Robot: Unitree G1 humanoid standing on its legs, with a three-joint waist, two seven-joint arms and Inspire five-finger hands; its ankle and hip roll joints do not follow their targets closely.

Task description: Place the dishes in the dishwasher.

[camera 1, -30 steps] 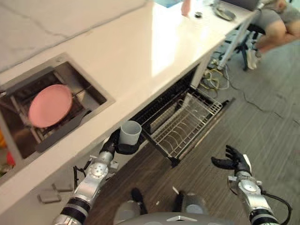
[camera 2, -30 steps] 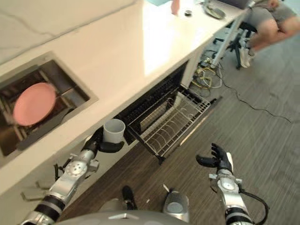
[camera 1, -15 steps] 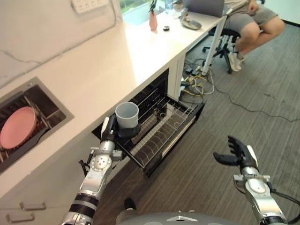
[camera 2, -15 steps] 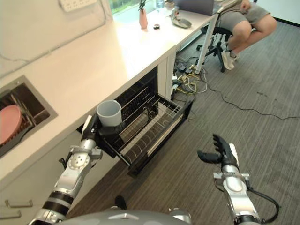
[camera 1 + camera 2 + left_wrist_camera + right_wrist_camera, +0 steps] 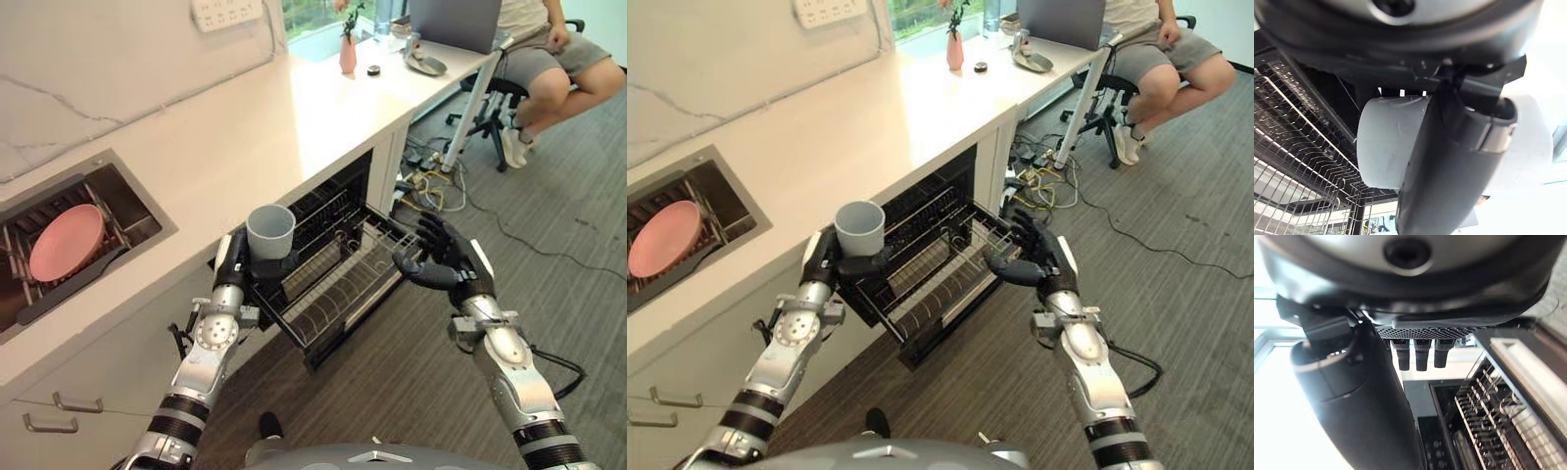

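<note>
A pale grey cup [image 5: 270, 231] stands upright in my left hand [image 5: 235, 266], whose fingers and thumb curl round it [image 5: 1396, 142]. It hangs just above the left end of the pulled-out dishwasher rack [image 5: 343, 279], a black wire basket below the white counter. My right hand [image 5: 441, 259] floats open over the rack's right front corner, fingers relaxed and apart, touching nothing. A pink plate [image 5: 67, 242] leans in the sink's rack at the far left.
The white counter [image 5: 225, 127] runs above the dishwasher; a pink vase [image 5: 348, 54] and small items sit at its far end. A person sits on a chair [image 5: 549, 69] at the back right. Cables [image 5: 431, 191] lie on the floor past the rack.
The camera has shifted. My right hand has risen from low over the floor to the rack's right front corner. The cup stays held above the rack's left end.
</note>
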